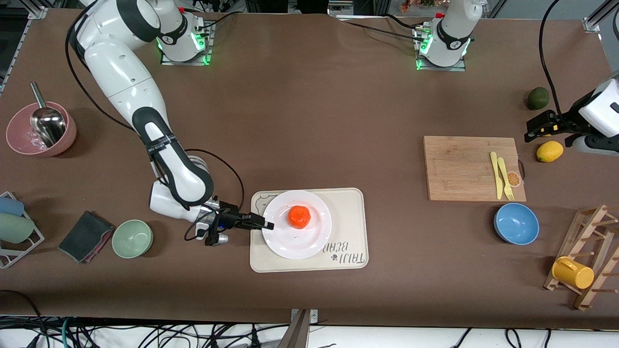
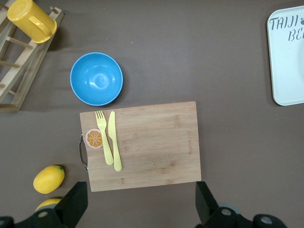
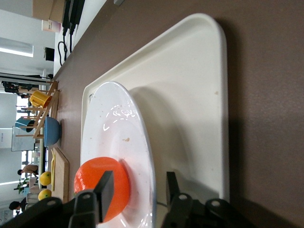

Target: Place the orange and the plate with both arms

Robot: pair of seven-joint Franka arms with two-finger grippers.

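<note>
The white plate [image 1: 296,244] lies on the cream tray [image 1: 349,227], and the orange [image 1: 299,216] rests on the plate near its middle. My right gripper [image 1: 266,225] is low at the plate's rim on the side toward the right arm's end of the table. In the right wrist view the right gripper [image 3: 139,187] is open. Its fingers [image 3: 107,190] straddle the rim of the plate [image 3: 118,123] with a gap on each side, and the orange [image 3: 88,175] is just past one finger. My left gripper [image 1: 532,131] waits open beside a lemon, its fingers [image 2: 76,197] wide over bare table.
A wooden cutting board [image 1: 464,166] carries a yellow fork and knife. A blue bowl [image 1: 516,223], a lemon [image 1: 550,151], an avocado [image 1: 537,98] and a rack with a yellow mug [image 1: 573,273] stand near it. A green bowl [image 1: 132,238], dark cloth [image 1: 86,236] and pink bowl [image 1: 41,129] lie toward the right arm's end.
</note>
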